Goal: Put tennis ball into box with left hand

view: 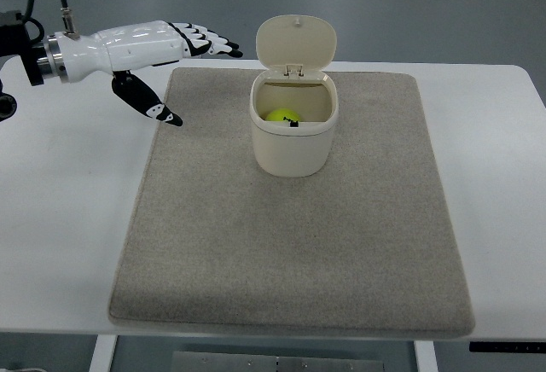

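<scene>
One tennis ball (282, 117) lies inside the open-lidded box (290, 146) near the mat's (290, 252) far edge, while the left hand (162, 52), fingers spread and empty, hovers over the far-left corner.

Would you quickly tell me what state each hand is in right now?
Left hand: open, fingers extended, holding nothing; the tennis ball is already in the box.
Right hand: not in view.
</scene>
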You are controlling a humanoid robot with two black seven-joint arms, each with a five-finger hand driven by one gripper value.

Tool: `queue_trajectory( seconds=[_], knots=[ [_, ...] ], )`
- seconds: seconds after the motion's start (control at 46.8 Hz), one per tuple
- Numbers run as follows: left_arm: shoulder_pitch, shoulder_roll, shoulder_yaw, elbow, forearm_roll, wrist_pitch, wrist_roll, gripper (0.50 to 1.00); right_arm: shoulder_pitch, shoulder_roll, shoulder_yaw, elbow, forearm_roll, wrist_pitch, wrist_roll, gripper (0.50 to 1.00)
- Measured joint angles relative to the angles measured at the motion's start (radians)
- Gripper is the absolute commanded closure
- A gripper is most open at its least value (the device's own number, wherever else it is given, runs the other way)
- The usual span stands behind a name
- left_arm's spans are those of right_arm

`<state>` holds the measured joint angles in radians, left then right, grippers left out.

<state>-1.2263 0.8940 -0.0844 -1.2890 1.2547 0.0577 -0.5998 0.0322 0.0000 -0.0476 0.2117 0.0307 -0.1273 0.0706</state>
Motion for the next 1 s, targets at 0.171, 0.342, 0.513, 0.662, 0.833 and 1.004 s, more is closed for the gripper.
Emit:
queue_trajectory(
  seconds=[0.171,0.342,0.513,0.662,0.833,1.004],
  knots=[
    [0.06,0.004,-0.008,0.061,-0.357,0.008,0.0,0.508,0.0,0.0,0.0,0.0,0.0,0.0,0.0,0.599],
    [0.08,-0.004,-0.009,0.08,-0.672,0.004,0.0,0.508,0.0,0.0,0.0,0.0,0.0,0.0,0.0,0.599],
    [0.088,-0.008,-0.009,0.077,-0.843,-0.004,0.001,0.508,0.0,0.0,0.0,0.0,0.0,0.0,0.0,0.599],
    [0.119,-0.03,-0.011,0.082,-1.013,-0.039,0.007,0.508,0.0,0.0,0.0,0.0,0.0,0.0,0.0,0.599],
    [0.131,-0.037,-0.013,0.122,-1.157,-0.165,0.034,0.508,0.0,0.0,0.0,0.0,0.0,0.0,0.0,0.599],
    [0.137,-0.081,-0.017,0.205,-1.263,-0.27,0.143,0.508,0.0,0.0,0.0,0.0,0.0,0.0,0.0,0.599]
  ],
)
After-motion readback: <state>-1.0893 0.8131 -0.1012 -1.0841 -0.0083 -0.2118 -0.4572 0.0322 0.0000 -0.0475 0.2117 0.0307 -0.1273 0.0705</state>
